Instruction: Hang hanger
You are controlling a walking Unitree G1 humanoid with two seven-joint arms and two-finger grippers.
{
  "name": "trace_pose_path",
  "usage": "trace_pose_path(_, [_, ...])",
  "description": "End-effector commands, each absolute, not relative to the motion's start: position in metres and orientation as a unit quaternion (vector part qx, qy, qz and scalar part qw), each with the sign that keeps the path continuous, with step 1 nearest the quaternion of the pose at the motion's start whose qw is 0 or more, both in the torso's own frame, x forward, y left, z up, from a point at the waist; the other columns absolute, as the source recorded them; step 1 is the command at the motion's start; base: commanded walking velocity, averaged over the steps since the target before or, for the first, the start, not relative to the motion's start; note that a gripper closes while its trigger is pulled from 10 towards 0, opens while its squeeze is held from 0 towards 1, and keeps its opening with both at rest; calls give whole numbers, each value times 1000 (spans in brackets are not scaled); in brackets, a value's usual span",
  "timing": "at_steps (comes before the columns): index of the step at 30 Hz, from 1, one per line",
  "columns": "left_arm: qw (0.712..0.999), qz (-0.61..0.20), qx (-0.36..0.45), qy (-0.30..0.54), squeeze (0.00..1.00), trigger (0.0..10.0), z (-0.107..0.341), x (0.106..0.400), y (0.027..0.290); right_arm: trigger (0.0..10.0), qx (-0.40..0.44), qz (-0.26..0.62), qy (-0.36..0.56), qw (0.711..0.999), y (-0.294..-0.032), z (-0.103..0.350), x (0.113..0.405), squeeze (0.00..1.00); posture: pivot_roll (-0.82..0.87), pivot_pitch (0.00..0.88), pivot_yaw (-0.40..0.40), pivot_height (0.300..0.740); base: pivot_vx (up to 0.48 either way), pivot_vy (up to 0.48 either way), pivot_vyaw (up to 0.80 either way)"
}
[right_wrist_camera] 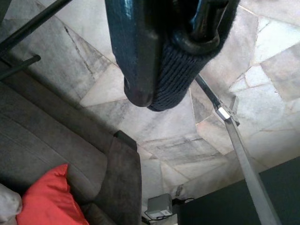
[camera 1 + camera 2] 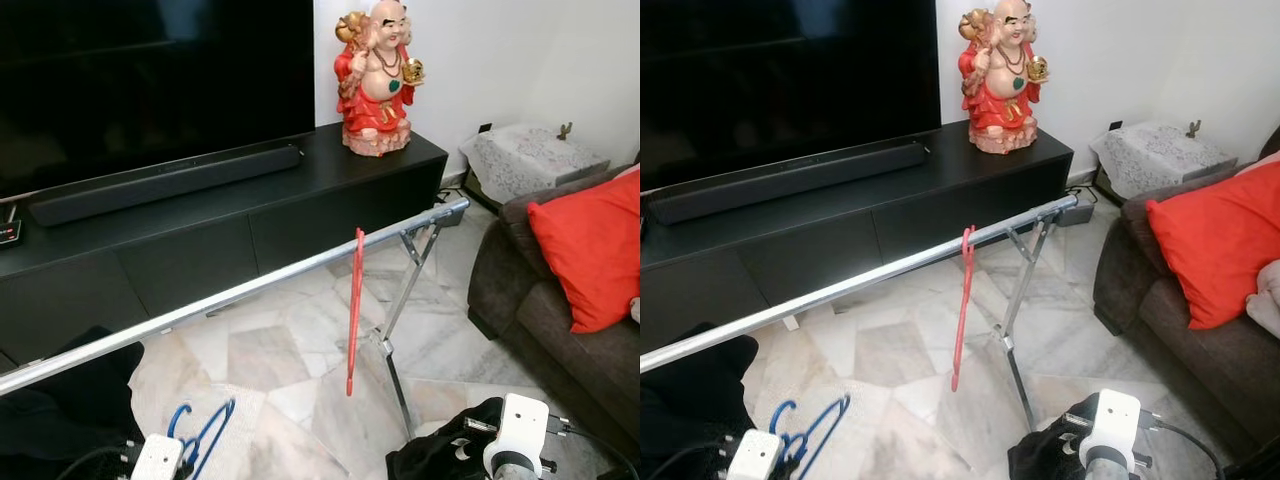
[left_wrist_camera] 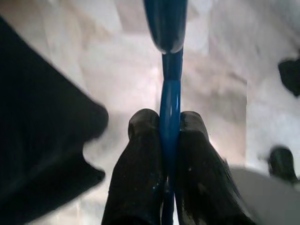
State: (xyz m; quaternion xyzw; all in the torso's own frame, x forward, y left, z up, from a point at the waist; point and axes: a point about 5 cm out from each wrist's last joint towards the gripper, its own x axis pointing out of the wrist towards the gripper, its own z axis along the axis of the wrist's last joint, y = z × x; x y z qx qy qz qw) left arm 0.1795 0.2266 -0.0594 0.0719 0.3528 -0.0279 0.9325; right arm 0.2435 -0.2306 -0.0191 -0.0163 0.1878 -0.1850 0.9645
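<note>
A blue hanger [image 2: 205, 430] is low at the left, well above the marble floor. My left gripper [image 3: 169, 122] is shut on its thin bar, and the hanger's wider part [image 3: 165, 23] reaches out past the fingertips. A silver rail [image 2: 250, 290] slants across the scene from the lower left up to the right. A red hanger [image 2: 354, 310] hangs from it near its right end. My right gripper [image 1: 152, 101] is low at the right, by the rack's leg, with its fingers together on a dark knitted cloth. Its white wrist [image 2: 520, 440] is in the left eye view.
Behind the rail stands a black TV cabinet [image 2: 250, 215] with a soundbar [image 2: 165, 185] and a red figurine [image 2: 378, 80]. A brown sofa [image 2: 560, 320] with a red cushion [image 2: 590, 245] is on the right. The rack's crossed legs [image 2: 395, 330] stand mid-floor. Dark cloth [image 2: 60, 400] lies at the lower left.
</note>
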Motion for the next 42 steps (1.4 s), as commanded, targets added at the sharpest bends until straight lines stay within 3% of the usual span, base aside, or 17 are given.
trace_pose_path(1, [922,-15,73,379,0,10000,-67,170,230,10000,-18,-183,186,965,-230,-18,245,0,138,9,13,740,0,0,0])
trace_pose_path(10, [893,23,40,447,0,10000,-88,139,233,10000,-13,-178,185,966,-226,-18,247,0,140,20,12,740,0,0,0])
trace_pose_path(42, [885,19,34,464,0,10000,-94,129,229,10000,-11,-171,187,967,-225,-19,246,0,145,41,16,740,0,0,0])
